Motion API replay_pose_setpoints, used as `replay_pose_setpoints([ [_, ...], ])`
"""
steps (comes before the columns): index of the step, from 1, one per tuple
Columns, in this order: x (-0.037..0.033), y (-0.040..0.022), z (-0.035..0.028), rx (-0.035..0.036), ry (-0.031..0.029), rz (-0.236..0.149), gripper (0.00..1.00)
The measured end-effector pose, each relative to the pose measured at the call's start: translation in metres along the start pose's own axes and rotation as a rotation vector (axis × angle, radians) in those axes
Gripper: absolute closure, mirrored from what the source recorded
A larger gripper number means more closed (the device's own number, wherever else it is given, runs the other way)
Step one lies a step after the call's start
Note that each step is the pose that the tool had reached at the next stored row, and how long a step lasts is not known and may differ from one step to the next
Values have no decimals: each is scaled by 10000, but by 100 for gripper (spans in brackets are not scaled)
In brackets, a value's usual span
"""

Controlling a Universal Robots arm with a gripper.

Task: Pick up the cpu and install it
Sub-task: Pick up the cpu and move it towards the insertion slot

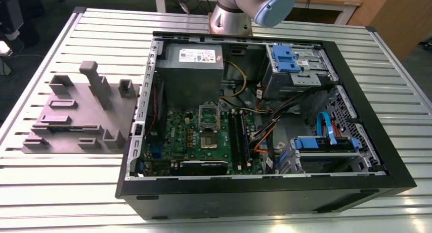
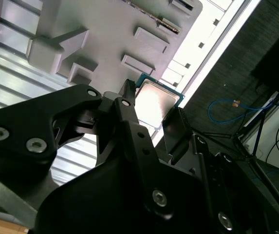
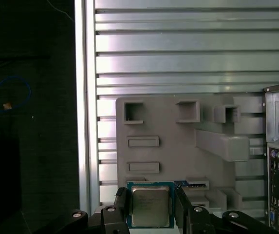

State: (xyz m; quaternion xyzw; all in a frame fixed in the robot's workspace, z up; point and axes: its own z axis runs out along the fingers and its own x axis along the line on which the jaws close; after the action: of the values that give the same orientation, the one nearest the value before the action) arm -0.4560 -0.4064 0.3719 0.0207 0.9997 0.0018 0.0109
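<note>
— Chip point(image 3: 150, 205) pinched at two opposite edges by the black hand point(image 3: 151, 209), held over the rim of the grey holder block point(image 3: 168, 131) on the slatted desk point(image 3: 178, 58). What stands around it?
— The open computer case point(image 1: 270, 196), just beside the block, on the exterior view's right.
— And inside the case?
— A green circuit board point(image 1: 202, 137) on its floor, a grey metal box point(image 1: 192, 74) beside it, blue-tabbed drive bays point(image 1: 290, 61), loose cables point(image 1: 268, 128).
</note>
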Motion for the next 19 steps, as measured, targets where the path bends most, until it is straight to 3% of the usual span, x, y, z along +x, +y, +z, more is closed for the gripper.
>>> replay_pose_setpoints([
  [12,-1,0,-72,-1,0,0,53],
  [19,-5,1,-75,0,1,1,53],
])
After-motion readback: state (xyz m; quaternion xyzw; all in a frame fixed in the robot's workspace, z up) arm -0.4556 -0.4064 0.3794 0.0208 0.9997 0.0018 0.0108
